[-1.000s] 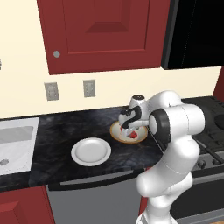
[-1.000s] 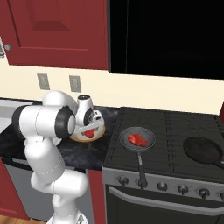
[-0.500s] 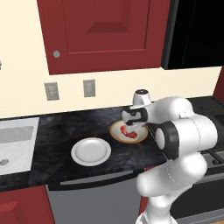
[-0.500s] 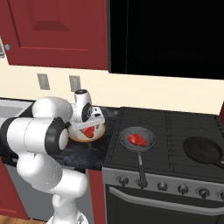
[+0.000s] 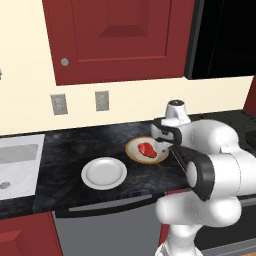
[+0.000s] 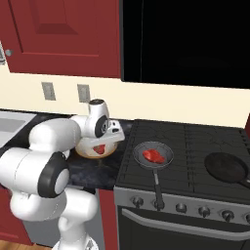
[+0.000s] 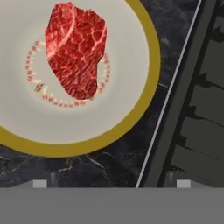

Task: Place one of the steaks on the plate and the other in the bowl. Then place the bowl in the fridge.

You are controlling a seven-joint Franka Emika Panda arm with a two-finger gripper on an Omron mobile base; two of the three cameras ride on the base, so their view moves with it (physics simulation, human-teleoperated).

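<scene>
We see the arm bent over the tabletop point(image 5: 70, 155), wrist turned down, claw point(image 5: 161, 144) spread wide and holding nothing. Directly under it sits the bowl point(image 7: 140, 65) with one steak point(image 7: 76, 54) inside. The plate point(image 5: 104, 173) lies to its left; the second steak point(image 6: 153, 156) rests in a pan point(image 6: 155, 158) to its right.

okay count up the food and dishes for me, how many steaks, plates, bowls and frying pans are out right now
Steaks: 2, one in the bowl, one in the near pan
Plates: 1, white
Bowls: 1, tan-rimmed
Frying pans: 2, near and far right
Total: 6
</scene>
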